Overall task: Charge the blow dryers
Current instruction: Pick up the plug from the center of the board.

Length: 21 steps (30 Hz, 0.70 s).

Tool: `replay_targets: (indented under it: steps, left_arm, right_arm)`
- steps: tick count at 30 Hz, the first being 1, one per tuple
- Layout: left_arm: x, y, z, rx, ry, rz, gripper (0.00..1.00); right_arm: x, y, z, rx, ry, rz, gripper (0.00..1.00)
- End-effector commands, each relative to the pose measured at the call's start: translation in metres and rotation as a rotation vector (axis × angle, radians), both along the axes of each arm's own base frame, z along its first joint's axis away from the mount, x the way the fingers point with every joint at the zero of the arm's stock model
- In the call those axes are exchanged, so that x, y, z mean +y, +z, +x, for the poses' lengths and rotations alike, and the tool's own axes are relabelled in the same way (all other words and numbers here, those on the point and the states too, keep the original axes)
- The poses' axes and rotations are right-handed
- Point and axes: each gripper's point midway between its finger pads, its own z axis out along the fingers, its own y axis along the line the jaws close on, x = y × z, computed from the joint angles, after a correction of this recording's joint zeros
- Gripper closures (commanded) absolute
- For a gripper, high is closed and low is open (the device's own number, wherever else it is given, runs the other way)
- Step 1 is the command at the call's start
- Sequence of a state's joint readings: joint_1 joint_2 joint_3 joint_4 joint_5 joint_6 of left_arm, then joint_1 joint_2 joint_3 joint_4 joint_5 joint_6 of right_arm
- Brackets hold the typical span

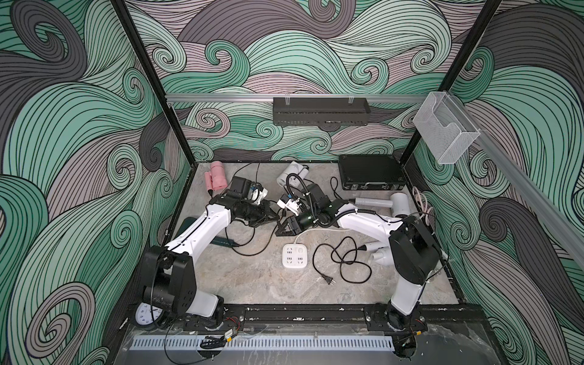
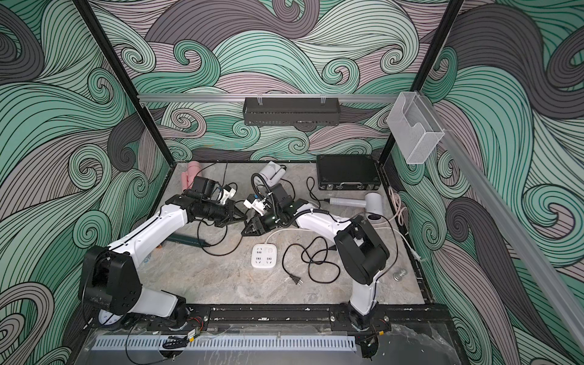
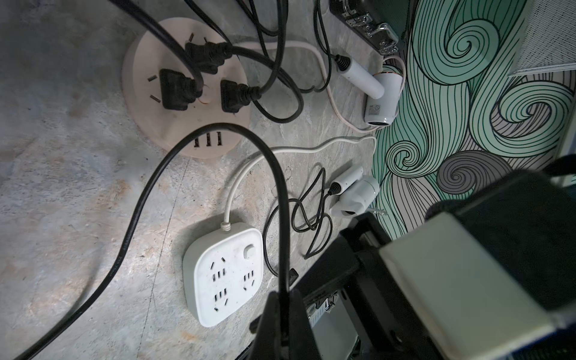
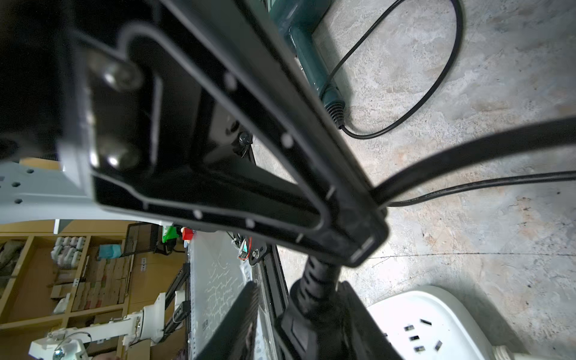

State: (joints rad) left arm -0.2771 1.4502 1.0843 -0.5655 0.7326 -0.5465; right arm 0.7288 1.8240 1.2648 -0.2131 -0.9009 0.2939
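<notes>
- Black plug sits between the right gripper fingers, just beside the white socket block. I cannot tell whether they pinch it. I'd firm the grasp, square the prongs over a free socket, then press straight down.
- Left gripper is clenched on a black cord and crowds the right one; I'd feed slack.
- Nearest me, a loose plug from the near white dryer lies unplugged.
- Dark green dryer lies under the left arm.
- Farther back on the worktop: peach hub with three plugs in, right white dryer, pink dryer, back white dryer.
</notes>
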Motion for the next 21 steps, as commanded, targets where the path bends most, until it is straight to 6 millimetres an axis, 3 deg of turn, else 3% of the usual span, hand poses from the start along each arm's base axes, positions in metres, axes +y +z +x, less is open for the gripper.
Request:
replay_targets:
  steps: [1, 6, 12, 21]
  left_arm:
    - [-0.007, 0.015, -0.001, -0.053, -0.035, -0.039, 1.00]
    - [-0.008, 0.013, -0.003, -0.048, -0.039, -0.044, 1.00]
    - [-0.007, 0.007, -0.004, -0.042, -0.040, -0.041, 1.00]
    - [-0.006, 0.005, -0.003, -0.039, -0.029, -0.031, 1.00]
  right_arm:
    - [0.002, 0.003, -0.002, 0.018, 0.014, 0.044, 0.64]
    - [0.000, 0.001, 0.000, 0.018, 0.005, 0.036, 0.67]
    - [-0.007, 0.003, 0.011, 0.054, -0.039, 0.064, 0.56]
    - [-0.009, 0.004, 0.011, 0.072, -0.049, 0.082, 0.73]
